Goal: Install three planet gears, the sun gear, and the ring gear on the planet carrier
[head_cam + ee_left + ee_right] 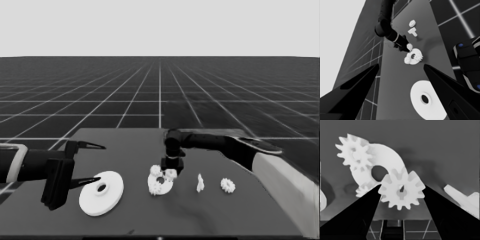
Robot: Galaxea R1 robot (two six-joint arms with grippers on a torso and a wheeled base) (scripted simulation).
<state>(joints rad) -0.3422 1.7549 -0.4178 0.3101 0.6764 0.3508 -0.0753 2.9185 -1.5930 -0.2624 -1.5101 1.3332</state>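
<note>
here, right pincer [401,192] clasping a planet gear [402,190] (above the smaller round part [386,165])

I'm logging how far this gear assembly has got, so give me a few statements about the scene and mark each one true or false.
1. The right gripper holds a gear over the smaller round part. True.
2. All four gears already sit on the smaller round part. False: one gear lies alone on the table toward its right end.
3. The larger round part covers the gears. False: it lies flat on the table by itself, near the left gripper.
4. The thin white piece lies between the smaller round part and the lone gear. True.
5. The left gripper is open and empty. True.
</note>
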